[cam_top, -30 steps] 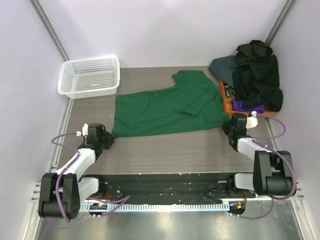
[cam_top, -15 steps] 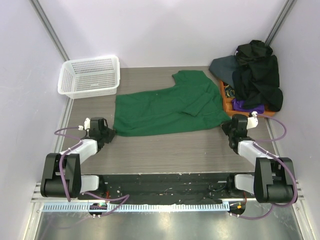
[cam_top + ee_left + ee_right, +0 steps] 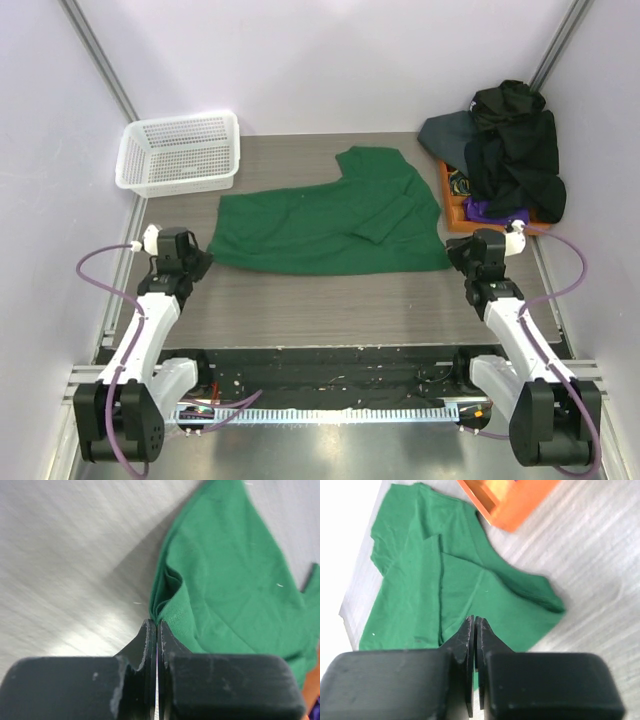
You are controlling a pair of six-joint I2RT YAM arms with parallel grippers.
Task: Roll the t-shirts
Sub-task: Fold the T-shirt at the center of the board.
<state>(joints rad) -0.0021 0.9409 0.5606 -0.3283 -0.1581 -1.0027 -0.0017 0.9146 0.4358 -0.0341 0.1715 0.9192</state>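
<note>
Green t-shirt (image 3: 330,225) lies spread across the middle of a grey wood-grain table (image 3: 330,300), its collar end toward the far right and its hem toward the left. One sleeve is folded over onto the body.

The left gripper (image 3: 203,257) sits at the shirt's near left corner. In the left wrist view it is clenched on the cloth (image 3: 156,624), and green fabric bunches up right at its tips.

The right gripper (image 3: 460,256) rests at the shirt's near right corner. Its fingers are pressed together over the green cloth (image 3: 474,620), but I cannot tell whether they pinch any fabric.

A white mesh basket (image 3: 180,150) stands at the far left. At the far right, a heap of dark t-shirts (image 3: 515,150) covers most of an orange tray (image 3: 452,205).
</note>
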